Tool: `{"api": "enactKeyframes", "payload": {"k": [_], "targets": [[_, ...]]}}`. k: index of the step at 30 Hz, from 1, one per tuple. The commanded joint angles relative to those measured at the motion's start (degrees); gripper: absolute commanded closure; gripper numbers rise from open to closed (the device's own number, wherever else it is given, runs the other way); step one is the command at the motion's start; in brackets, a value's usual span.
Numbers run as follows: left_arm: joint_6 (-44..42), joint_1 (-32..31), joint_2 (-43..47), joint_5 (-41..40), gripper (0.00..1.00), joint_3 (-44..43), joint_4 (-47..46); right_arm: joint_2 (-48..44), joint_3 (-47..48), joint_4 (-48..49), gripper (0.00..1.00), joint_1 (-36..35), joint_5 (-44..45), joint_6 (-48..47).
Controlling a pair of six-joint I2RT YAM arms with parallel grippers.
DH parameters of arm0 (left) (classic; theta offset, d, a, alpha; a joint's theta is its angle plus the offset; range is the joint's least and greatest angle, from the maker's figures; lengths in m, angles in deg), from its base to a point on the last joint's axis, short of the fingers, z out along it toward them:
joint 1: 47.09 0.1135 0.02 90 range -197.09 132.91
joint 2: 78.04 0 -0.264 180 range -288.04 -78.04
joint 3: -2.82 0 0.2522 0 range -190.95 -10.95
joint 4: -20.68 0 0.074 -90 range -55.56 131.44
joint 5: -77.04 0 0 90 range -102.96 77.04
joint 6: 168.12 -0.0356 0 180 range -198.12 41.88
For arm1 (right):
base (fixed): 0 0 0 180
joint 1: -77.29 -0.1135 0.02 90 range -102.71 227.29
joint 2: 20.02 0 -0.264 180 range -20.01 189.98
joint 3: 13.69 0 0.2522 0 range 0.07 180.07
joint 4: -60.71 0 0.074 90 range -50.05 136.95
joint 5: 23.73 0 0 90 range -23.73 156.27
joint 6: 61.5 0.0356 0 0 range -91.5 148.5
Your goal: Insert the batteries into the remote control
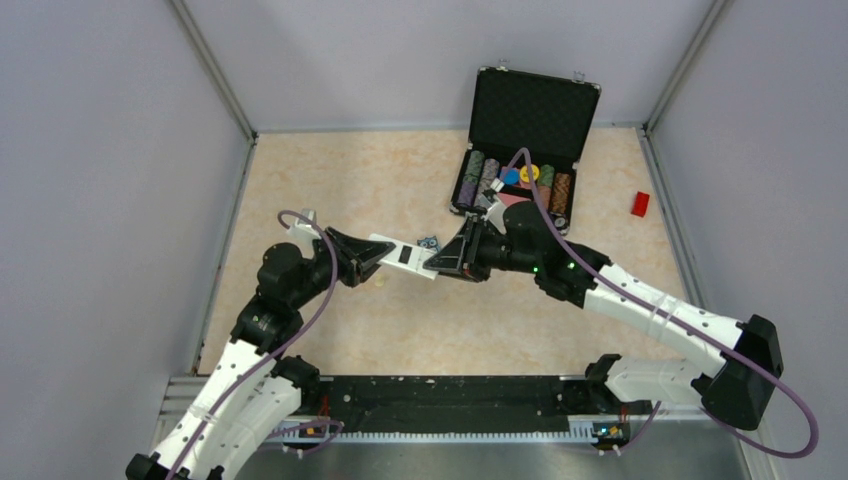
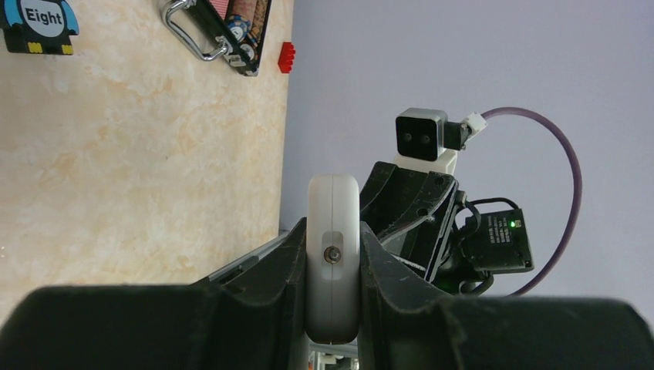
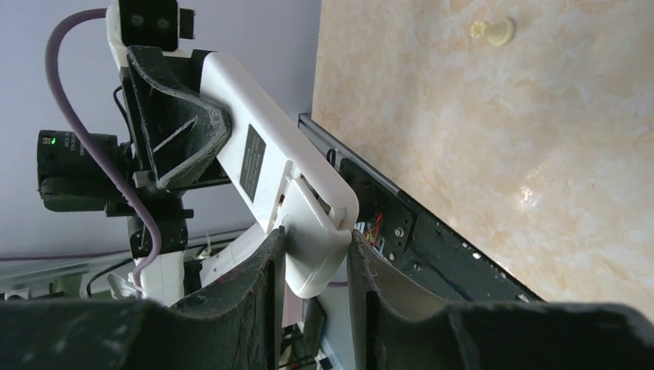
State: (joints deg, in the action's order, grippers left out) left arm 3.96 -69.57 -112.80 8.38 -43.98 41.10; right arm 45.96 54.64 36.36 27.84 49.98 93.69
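Note:
The white remote control is held in the air between both grippers, back face up, with a small dark rectangle on it. My left gripper is shut on its left end; in the left wrist view the remote stands edge-on between the fingers. My right gripper is shut on the other end, where a white back cover panel looks shifted toward the tip. No batteries are in view.
An open black case with poker chips stands at the back right. A small red block lies near the right wall. A blue owl toy lies behind the remote. A cream peg lies on the table.

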Motion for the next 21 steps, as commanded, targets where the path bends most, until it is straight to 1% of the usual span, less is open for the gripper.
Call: {"api": "enactKeyframes", "payload": {"k": [1,5,9,15,19,21], "targets": [[-4.29,-0.81,-0.29,3.27,1.0,-4.27,2.08,0.51,2.34,-1.53,0.75,0.41,0.49,0.47],[-5.64,-0.81,-0.62,3.59,1.0,-3.89,1.04,0.67,2.69,-1.54,0.78,0.39,0.17,0.51],[-7.48,-0.81,-1.08,3.54,1.0,-4.45,2.13,0.65,2.99,-1.45,0.86,0.46,-0.14,0.68],[-11.27,-0.8,-1.7,2.52,1.0,-6.14,6.11,0.51,3.46,-1.74,0.88,0.58,-0.8,1.09],[-12.68,-0.81,-1.98,2.54,1.0,-6.49,6.34,0.44,3.57,-1.8,0.89,0.58,-1.53,1.45],[-13.31,-0.81,-2.22,2.91,1.0,-6.54,5.99,0.26,3.49,-1.51,0.92,0.53,-1.4,1.55]]}}
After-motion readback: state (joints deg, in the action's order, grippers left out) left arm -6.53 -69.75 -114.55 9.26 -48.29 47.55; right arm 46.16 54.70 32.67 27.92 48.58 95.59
